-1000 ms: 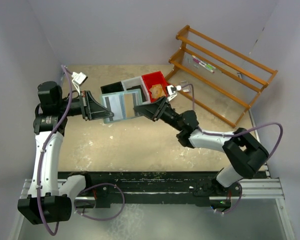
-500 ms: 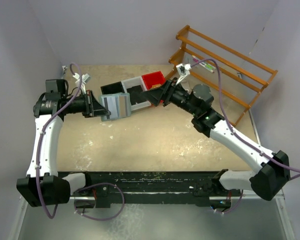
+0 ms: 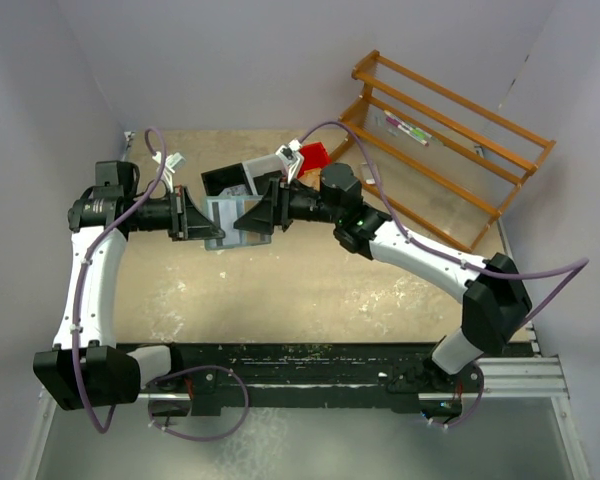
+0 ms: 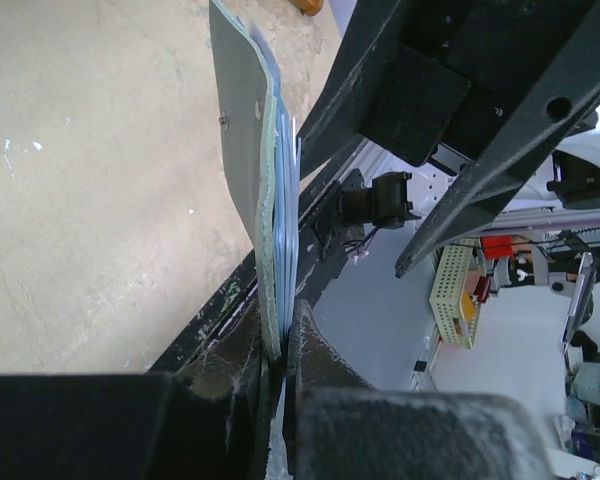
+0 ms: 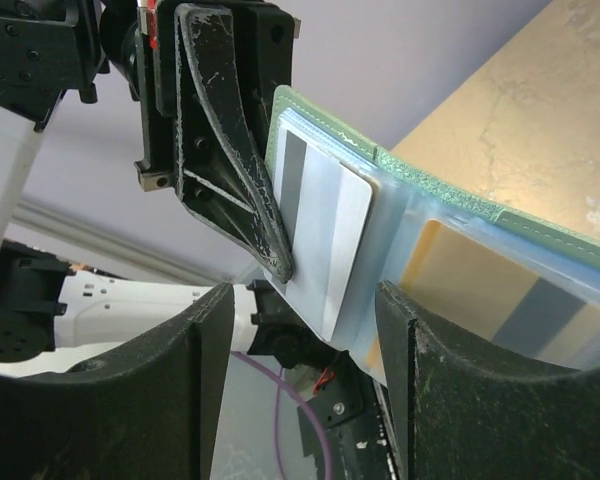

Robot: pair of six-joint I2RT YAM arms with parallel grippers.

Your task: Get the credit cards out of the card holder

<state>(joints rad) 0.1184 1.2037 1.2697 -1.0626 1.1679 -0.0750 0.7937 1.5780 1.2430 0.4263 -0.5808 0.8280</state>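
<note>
My left gripper (image 3: pixel 200 218) is shut on the card holder (image 3: pixel 223 214), a mint-green wallet held up above the table. In the left wrist view the card holder (image 4: pixel 246 130) stands edge-on, its clear pages pinched in the left gripper (image 4: pixel 280 345). The right wrist view faces its open pockets: a grey-white credit card (image 5: pixel 323 232) with a dark stripe sticks out of the near pocket, and a tan-orange card (image 5: pixel 485 285) sits in the one beside it. My right gripper (image 5: pixel 305 300) is open, its fingers either side of the grey-white card's lower corner, not touching it.
Behind the card holder stand a black bin (image 3: pixel 223 178), a grey bin (image 3: pixel 263 164) and a red bin (image 3: pixel 315 154). A wooden rack (image 3: pixel 450 130) leans at the back right. The sandy tabletop (image 3: pixel 280 290) lies below both arms.
The right gripper swung away to the bins at the back, then came back left to the card holder. The left gripper kept hold of the holder and shifted only slightly.
</note>
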